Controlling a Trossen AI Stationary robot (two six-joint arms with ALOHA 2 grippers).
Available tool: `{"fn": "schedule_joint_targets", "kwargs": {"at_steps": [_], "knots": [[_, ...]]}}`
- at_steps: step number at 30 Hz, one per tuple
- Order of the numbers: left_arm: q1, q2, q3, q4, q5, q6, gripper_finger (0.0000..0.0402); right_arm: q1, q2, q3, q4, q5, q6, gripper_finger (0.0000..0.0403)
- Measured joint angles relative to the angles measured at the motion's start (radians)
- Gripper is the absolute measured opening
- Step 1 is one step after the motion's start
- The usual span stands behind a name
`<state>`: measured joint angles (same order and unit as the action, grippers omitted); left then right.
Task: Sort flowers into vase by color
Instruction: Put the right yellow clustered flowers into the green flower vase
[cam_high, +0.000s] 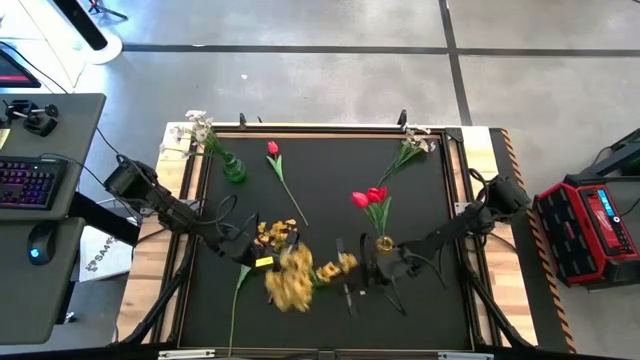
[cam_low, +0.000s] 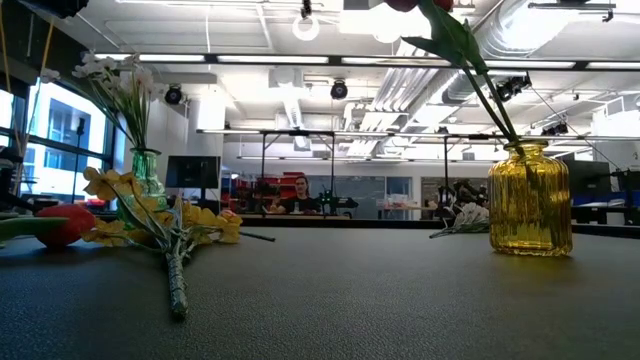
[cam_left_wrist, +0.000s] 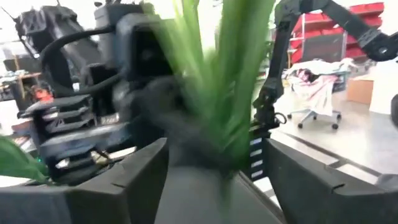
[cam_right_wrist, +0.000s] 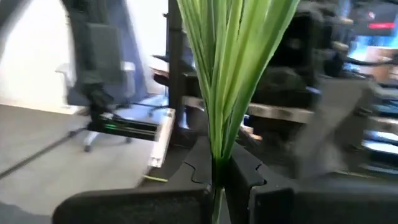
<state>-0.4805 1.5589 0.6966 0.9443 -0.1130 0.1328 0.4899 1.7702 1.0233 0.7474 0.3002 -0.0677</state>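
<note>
A bunch of yellow flowers (cam_high: 292, 282), blurred, hangs over the table's near middle between my two grippers. My right gripper (cam_right_wrist: 217, 171) is shut on its green leaves (cam_right_wrist: 227, 68). My left gripper (cam_left_wrist: 217, 158) is open, its fingers on either side of the same green leaves (cam_left_wrist: 227, 81). A second yellow bunch (cam_low: 165, 228) lies on the table. A red tulip (cam_high: 272, 148) lies at the far left. White flowers (cam_high: 198, 128) stand in the green vase (cam_high: 233, 168), and red tulips (cam_high: 370, 197) stand in the yellow vase (cam_low: 530, 200). My right gripper pinches the narrow base of the green leaf bundle (cam_right_wrist: 217, 152) between its two fingers. The fingers point level, from the table's right side. The leaves fan out beyond the fingertips, and the flower hangs clear of the table.
A sprig of white flowers (cam_high: 410, 145) lies at the table's far right corner. The lying yellow bunch's stem (cam_high: 238, 295) points toward the near edge. A desk with a keyboard (cam_high: 25, 185) stands to the left of the table, and a red case (cam_high: 590, 225) to the right.
</note>
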Motion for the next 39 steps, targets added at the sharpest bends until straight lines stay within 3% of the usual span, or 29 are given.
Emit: {"fn": "schedule_joint_targets", "kwargs": {"at_steps": [6,12,20,27,39], "knots": [[-0.001,0.0,0.001,-0.085,-0.021,0.012,0.0264,-0.024,0.0,0.0,0.002,0.001,-0.017,0.0],[-0.002,0.0,0.001,-0.138,-0.055,0.054,0.0264,-0.025,0.001,-0.001,0.016,0.069,-0.074,0.0],[0.07,0.001,0.001,-0.147,-0.017,0.114,0.0262,-0.039,0.0,0.0,0.07,0.13,-0.114,0.0],[0.128,-0.012,0.001,-0.193,0.015,0.119,0.0224,-0.071,0.0,0.0,0.051,0.141,-0.086,0.0],[0.129,-0.126,0.0,-0.309,-0.006,0.182,0.0138,-0.072,-0.001,0.002,0.042,0.164,-0.044,0.0]]}}
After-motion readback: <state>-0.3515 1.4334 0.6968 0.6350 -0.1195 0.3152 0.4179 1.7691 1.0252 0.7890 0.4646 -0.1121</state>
